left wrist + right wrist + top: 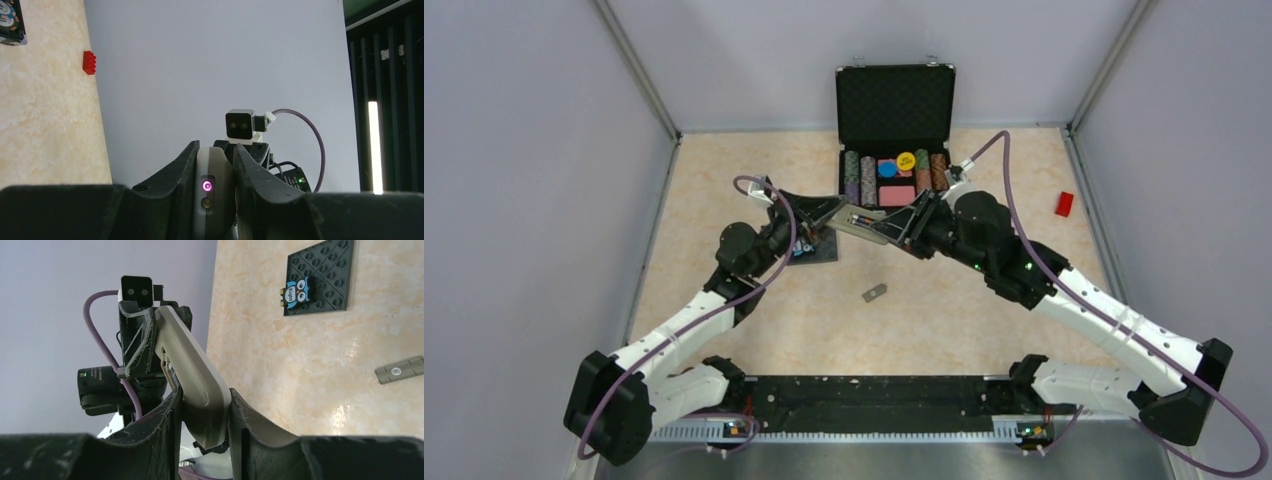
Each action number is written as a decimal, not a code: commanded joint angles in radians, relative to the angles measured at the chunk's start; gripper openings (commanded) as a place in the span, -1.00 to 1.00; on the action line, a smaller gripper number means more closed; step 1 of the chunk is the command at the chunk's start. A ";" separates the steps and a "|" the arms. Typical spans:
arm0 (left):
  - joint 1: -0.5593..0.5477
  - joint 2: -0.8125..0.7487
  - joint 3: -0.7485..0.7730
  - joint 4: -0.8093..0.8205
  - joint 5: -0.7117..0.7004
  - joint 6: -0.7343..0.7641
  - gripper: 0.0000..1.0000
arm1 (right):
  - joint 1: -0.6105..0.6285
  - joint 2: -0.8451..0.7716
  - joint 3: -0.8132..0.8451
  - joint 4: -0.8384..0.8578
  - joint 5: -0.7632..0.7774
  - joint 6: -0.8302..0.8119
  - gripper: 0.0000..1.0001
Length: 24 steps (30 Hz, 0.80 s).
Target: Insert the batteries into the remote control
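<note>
The slim white remote control is held in the air between both arms, above the table's middle and in front of the case. My left gripper is shut on one end of it. In the left wrist view that end sits between the fingers, with a small pink light glowing. My right gripper is shut on the other end. In the right wrist view the remote runs up from my gripper towards the left arm. The batteries are visible in the top external view.
A small grey flat cover piece lies on the table; it also shows in the right wrist view. An open black case with poker chips stands at the back. A dark studded pad carries an owl brick. A red brick lies at the right.
</note>
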 commanded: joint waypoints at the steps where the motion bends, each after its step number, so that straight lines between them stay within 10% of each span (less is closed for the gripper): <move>1: -0.041 -0.033 0.037 0.152 0.085 -0.031 -1.00 | 0.013 0.058 0.005 -0.140 0.005 -0.102 -0.36; 12: -0.013 -0.083 0.004 -0.021 0.087 0.212 -1.00 | 0.011 -0.069 0.040 -0.098 -0.006 -0.118 0.43; 24: 0.043 -0.135 -0.006 -0.196 0.128 0.496 -1.00 | 0.009 -0.186 0.055 -0.164 0.077 -0.318 0.55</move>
